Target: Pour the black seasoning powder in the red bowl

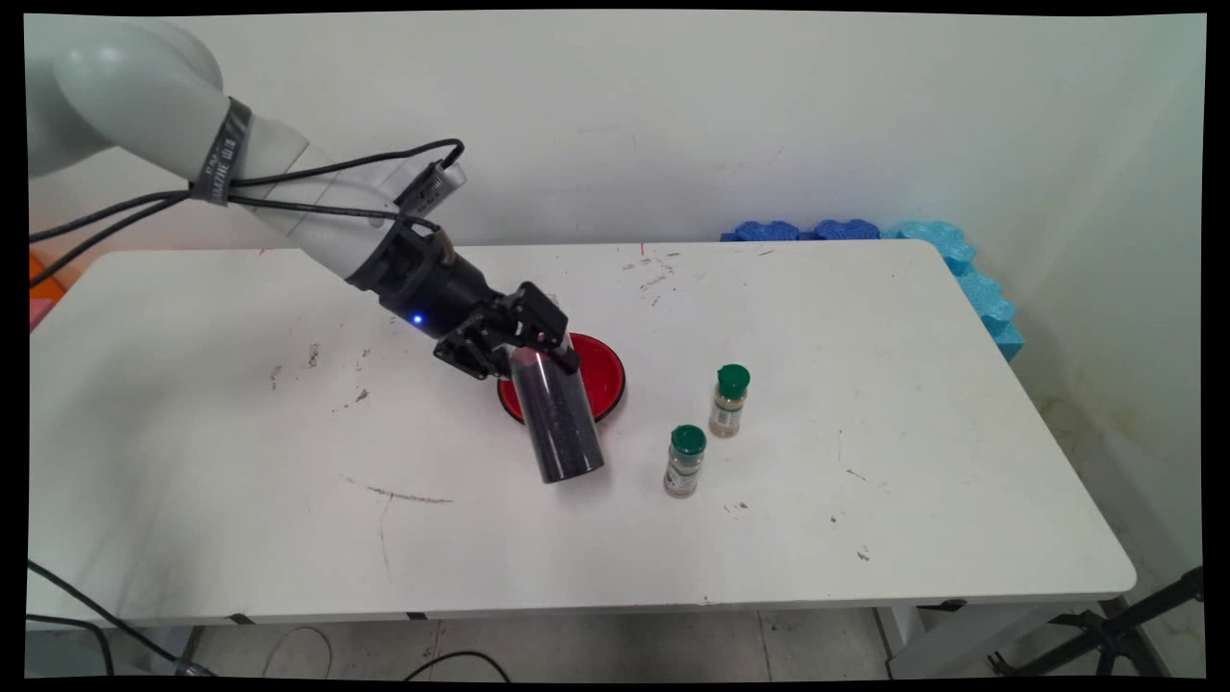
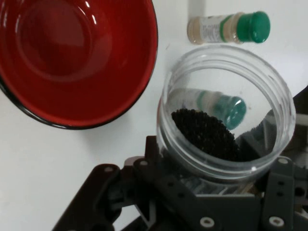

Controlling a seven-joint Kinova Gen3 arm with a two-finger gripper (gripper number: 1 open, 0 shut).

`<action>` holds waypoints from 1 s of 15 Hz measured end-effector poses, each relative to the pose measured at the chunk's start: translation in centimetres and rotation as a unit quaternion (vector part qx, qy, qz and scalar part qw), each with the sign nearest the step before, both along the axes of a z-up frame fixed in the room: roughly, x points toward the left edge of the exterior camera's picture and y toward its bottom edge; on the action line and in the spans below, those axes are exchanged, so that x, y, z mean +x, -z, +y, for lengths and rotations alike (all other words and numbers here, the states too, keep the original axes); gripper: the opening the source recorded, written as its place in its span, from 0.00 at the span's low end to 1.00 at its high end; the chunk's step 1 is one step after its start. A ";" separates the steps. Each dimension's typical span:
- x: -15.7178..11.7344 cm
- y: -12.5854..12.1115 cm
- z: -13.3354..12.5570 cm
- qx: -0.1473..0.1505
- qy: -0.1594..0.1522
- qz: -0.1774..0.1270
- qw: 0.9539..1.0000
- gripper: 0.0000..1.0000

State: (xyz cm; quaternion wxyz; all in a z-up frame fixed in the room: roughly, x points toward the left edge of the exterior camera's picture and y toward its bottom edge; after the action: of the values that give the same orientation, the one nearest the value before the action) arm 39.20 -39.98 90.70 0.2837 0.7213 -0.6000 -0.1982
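My gripper (image 1: pixel 534 352) is shut on a clear plastic jar (image 1: pixel 559 423) near its open mouth. The jar leans, mouth uppermost, and dark granules (image 2: pixel 206 135) fill its lower part. Whether its base touches the table I cannot tell. Just behind the jar sits a red bowl (image 1: pixel 603 377), which the hand view shows with nothing in it (image 2: pixel 77 53), left of the jar's rim (image 2: pixel 169 120). Two small spice bottles with green caps stand to the right: one (image 1: pixel 685 461) nearer the front, one (image 1: pixel 730 400) farther back. In the hand view one bottle (image 2: pixel 226 28) lies beyond the jar; the other shows through its wall.
The white table (image 1: pixel 288 432) carries scuff marks on its left half. Blue foam pieces (image 1: pixel 961 264) line the back right corner by the wall. Black cables (image 1: pixel 288 187) hang from the arm. A tripod leg (image 1: pixel 1105 630) stands on the floor at lower right.
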 end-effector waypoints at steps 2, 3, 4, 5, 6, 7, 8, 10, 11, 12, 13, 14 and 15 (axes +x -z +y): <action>-0.1 0.1 -0.2 0.016 -0.023 0.011 1.000 0.00; -0.1 0.1 -0.3 0.024 -0.036 0.016 0.999 0.00; -0.1 0.2 -0.5 0.032 -0.049 0.020 0.998 0.00; -0.1 0.2 -0.5 0.037 -0.057 0.023 0.997 0.00; -0.2 0.2 -0.6 0.045 -0.070 0.028 0.996 0.00; -0.2 0.3 -0.7 0.055 -0.083 0.033 0.994 0.00; -0.2 0.3 -0.7 0.064 -0.095 0.038 0.993 0.00; -0.3 0.3 -0.7 0.081 -0.115 0.047 0.989 0.00; -0.4 0.4 -0.7 0.091 -0.125 0.051 0.987 0.00; -0.4 0.4 -0.7 0.099 -0.134 0.055 0.984 0.00; -0.5 0.4 -0.7 0.107 -0.143 0.060 0.982 0.00; -0.6 0.5 -0.7 0.115 -0.151 0.064 0.980 0.00; -0.7 0.5 -0.7 0.122 -0.158 0.068 0.977 0.00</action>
State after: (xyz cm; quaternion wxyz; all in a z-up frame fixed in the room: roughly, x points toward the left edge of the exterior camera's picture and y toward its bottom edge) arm 38.48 -40.71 90.18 0.2614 0.8211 -0.4288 -0.2713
